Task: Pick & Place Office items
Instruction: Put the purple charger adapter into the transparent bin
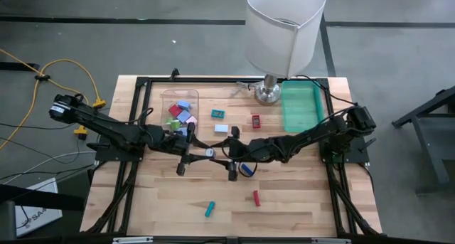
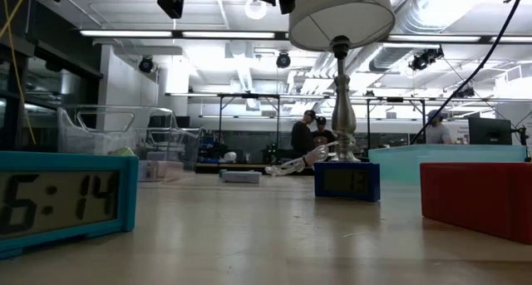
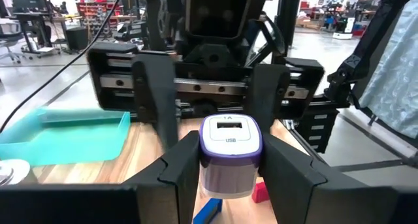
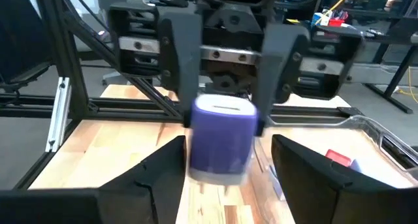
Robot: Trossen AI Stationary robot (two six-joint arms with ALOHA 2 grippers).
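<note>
A small white charger block with a purple band (image 3: 230,155) hangs above the table's middle (image 1: 210,151). My left gripper (image 3: 230,185) reaches in level from the table's left and is shut on it. My right gripper (image 4: 225,185) faces it from the table's right. It is open, with its fingers (image 3: 157,100) standing on either side of the block (image 4: 222,142) and gaps showing. Other office items lie on the wood: a light blue block (image 1: 218,114), a red piece (image 1: 256,120), a teal piece (image 1: 210,209) and another red piece (image 1: 257,198). My left gripper pinches the charger's two opposite side walls (image 3: 204,164) between its two fingers (image 3: 179,178). The fingers come at it level from the table's left. The block is lifted clear of the table, with its purple-rimmed face and slot turned up.
A clear bin (image 1: 179,105) with several small pieces stands at the far left. A teal tray (image 1: 302,105) and a big white-shaded lamp (image 1: 284,30) stand at the far right. A blue item (image 1: 247,169) lies under my right arm. Free wood lies along the near edge.
</note>
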